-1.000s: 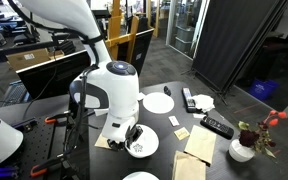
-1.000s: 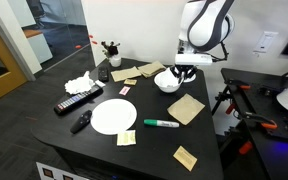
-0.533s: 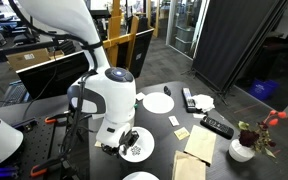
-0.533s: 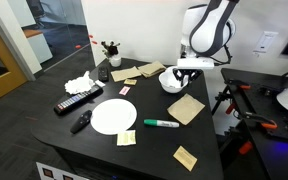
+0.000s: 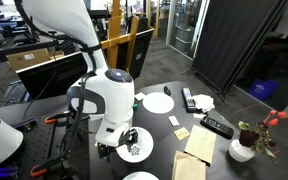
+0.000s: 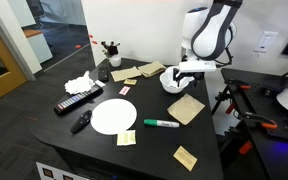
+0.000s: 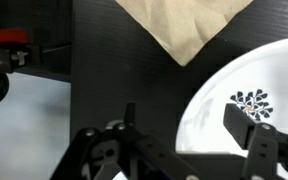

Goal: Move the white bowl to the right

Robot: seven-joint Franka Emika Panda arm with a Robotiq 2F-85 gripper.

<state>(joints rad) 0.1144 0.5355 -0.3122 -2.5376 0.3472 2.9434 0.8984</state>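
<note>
The white bowl point(image 7: 246, 120), with a small dark flower mark in its centre, sits on the black table near a table edge. It also shows in both exterior views as the white bowl point(image 5: 140, 148) point(image 6: 170, 81). My gripper point(image 7: 189, 125) is open, low over the bowl's rim. One finger stands over the inside of the bowl, the other outside over the table. In the exterior views the gripper point(image 5: 125, 140) point(image 6: 185, 71) hangs right at the bowl, and the arm hides part of it.
A plain white plate point(image 6: 112, 116) lies mid-table. Paper napkins point(image 6: 186, 109) point(image 7: 184, 25) lie beside the bowl, with a green marker point(image 6: 162, 123) close by. Remotes point(image 5: 216, 126) point(image 6: 77, 101), sticky notes and a small vase with red flowers point(image 5: 246, 146) are spread around.
The jaws have gone from shut on the bowl's rim to wide open. Gripper and bowl shifted a little toward the table edge before the release.
</note>
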